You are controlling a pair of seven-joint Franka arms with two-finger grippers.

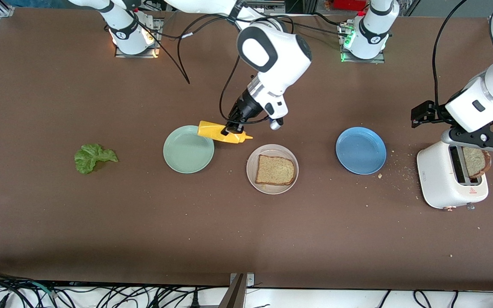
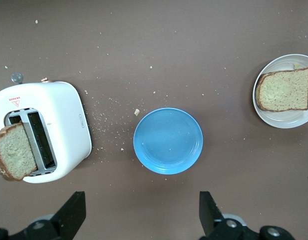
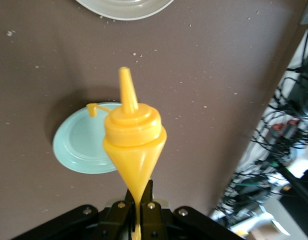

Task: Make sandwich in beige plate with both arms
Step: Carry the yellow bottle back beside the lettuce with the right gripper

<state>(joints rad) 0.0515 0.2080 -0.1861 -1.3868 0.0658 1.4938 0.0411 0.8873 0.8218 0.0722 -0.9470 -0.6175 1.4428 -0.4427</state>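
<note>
Two white jointed arms work over a brown surface. White two-slot toaster (image 1: 452, 182), the largest item, stands directly under the left gripper (image 2: 139, 220), whose fingers are spread wide and empty; a second slice of brown speckled bread (image 1: 476, 161) leans out of its slot, below that gripper. Blue round plate (image 1: 360, 150) lies between the left gripper and the round beige plate (image 1: 272, 169), with crumbs scattered near the toaster. Mint-green round plate (image 1: 188, 149) sits partly beneath the right gripper (image 1: 234, 127), which is pressed together on the tail of a yellow plastic squeeze bottle (image 1: 222, 132), nozzle aimed toward the beige plate. That plate lies just beside the right gripper, toward the front camera, and carries one square slice of speckled bread (image 1: 275, 170). Ruffled green lettuce leaf (image 1: 92, 158) rests well apart from both grippers, toward the right arm's end. Bread is probably light, crumbly and easily crushed: pinch gently by the crust edge. Lettuce looks limp and tearable: take it by a thick fold.
</note>
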